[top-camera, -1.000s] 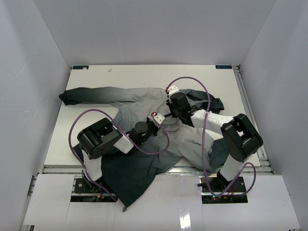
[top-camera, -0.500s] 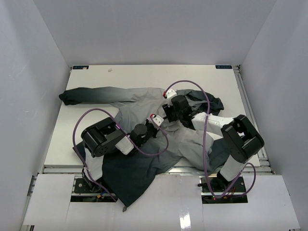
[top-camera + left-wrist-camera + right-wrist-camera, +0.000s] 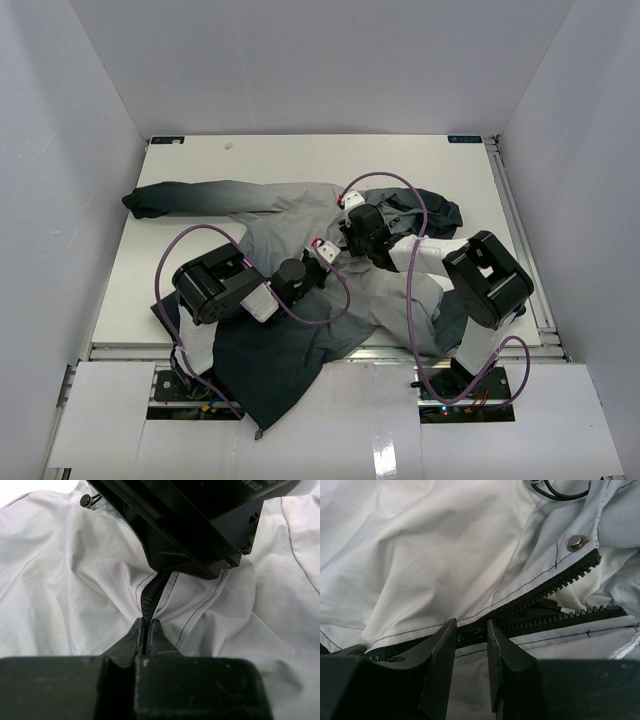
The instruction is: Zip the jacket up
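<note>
Jacket during zipping, shown in 3 views. The garment is spread across the table, with 1 sleeve extended to the left and the dark hem draped over the near edge. The left gripper is closed tight on the joined zipper, so that the tape is anchored. The right gripper is set astride the zipper line where the 2 rows of teeth meet. Its fingers are seen slightly parted with a dark piece, probably the slider, between them, but whether that piece is gripped cannot be told. Beyond it the 2 rows diverge near a snap button, so the upper part is judged unclosed. The step in hand is taken to be the drawing of the slider toward the collar. For the next move, a firm hold on the slider would be required, then a pull along the teeth away from the left gripper.
</note>
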You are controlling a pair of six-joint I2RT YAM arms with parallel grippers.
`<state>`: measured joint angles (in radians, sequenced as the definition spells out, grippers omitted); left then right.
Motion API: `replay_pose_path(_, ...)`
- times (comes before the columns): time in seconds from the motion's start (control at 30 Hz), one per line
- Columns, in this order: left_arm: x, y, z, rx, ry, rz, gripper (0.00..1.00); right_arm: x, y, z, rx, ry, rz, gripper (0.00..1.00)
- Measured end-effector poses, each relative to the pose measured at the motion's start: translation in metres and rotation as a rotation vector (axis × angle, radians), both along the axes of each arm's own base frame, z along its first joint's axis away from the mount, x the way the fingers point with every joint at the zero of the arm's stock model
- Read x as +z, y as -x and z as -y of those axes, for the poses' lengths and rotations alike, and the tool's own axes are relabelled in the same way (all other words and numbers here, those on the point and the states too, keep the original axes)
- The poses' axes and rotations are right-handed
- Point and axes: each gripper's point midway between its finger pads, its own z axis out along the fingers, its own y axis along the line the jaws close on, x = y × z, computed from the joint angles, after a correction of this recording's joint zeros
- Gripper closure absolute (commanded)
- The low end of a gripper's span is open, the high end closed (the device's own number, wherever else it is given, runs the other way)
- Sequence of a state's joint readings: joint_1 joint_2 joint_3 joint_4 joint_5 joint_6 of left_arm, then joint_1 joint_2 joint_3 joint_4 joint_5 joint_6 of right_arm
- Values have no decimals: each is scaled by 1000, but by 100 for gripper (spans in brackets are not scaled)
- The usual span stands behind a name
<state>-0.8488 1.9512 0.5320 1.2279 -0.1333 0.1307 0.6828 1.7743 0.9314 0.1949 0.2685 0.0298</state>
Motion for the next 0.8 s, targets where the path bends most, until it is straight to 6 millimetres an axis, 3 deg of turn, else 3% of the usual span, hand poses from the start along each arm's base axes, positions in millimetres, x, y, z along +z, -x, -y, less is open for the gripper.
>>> replay_pose_path(0.23,-1,1,1,0,2,2,100,3,-2,5,-69,19,28,73)
replay_pose_path(0.5,1,2,-1,8,10,11,100,26,-3,23,-143,28,92,74)
replay_pose_path(0.67,2,2,-1,12,12,14,100,29,-3,27,-156,33,102,76)
replay_pose_path(0.8,2,3,-2,15,18,20,100,30,-3,27,-147,37,103,65)
